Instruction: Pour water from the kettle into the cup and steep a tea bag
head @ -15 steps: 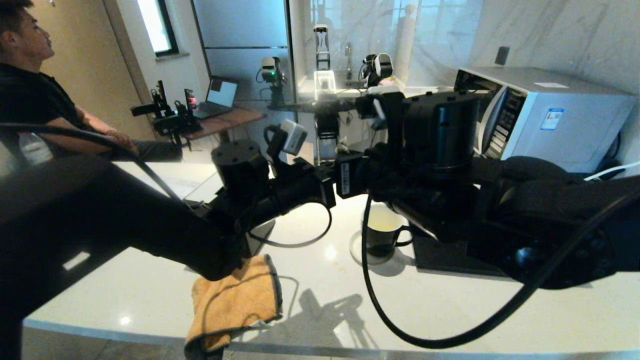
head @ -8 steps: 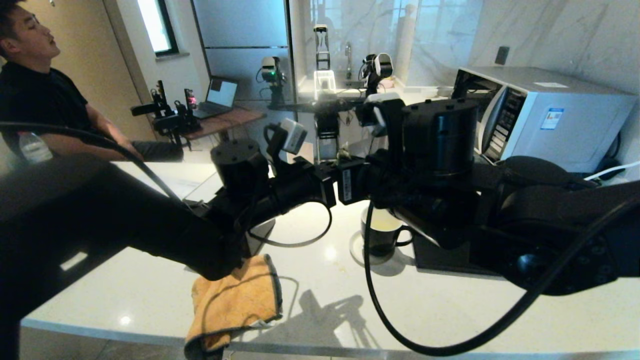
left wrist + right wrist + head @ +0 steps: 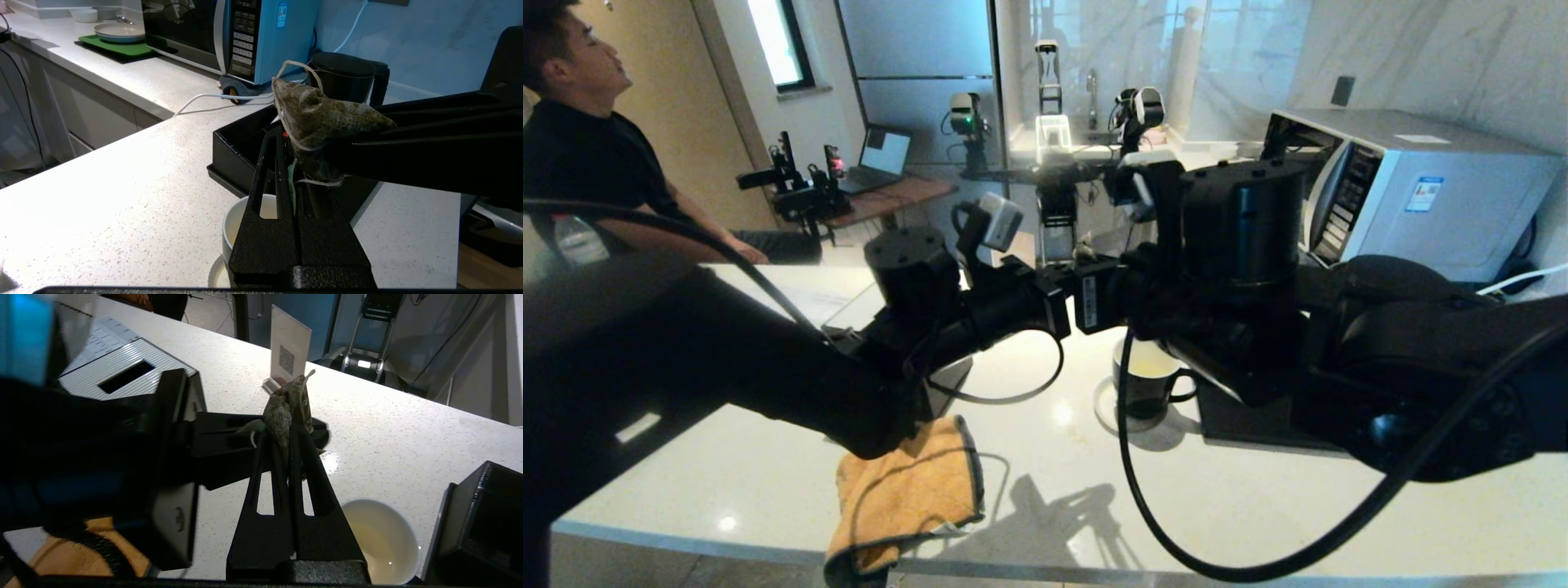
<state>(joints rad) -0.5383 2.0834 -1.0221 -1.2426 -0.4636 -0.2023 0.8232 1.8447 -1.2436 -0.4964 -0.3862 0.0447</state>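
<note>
Tea bag (image 3: 322, 118), a small grey-green pouch, is pinched by both grippers' closed jaws above the filled black mug (image 3: 1147, 384), steeping not begun.

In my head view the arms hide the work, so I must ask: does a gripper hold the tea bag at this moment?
Observer: Yes. The right gripper is shut on the tea bag, above the counter.
Operator: And the left one?
Observer: The left gripper is shut on the bag's green tag.
Operator: Where is the kettle?
Observer: The kettle stands upright at the far side of the black tray, lid on.
</note>
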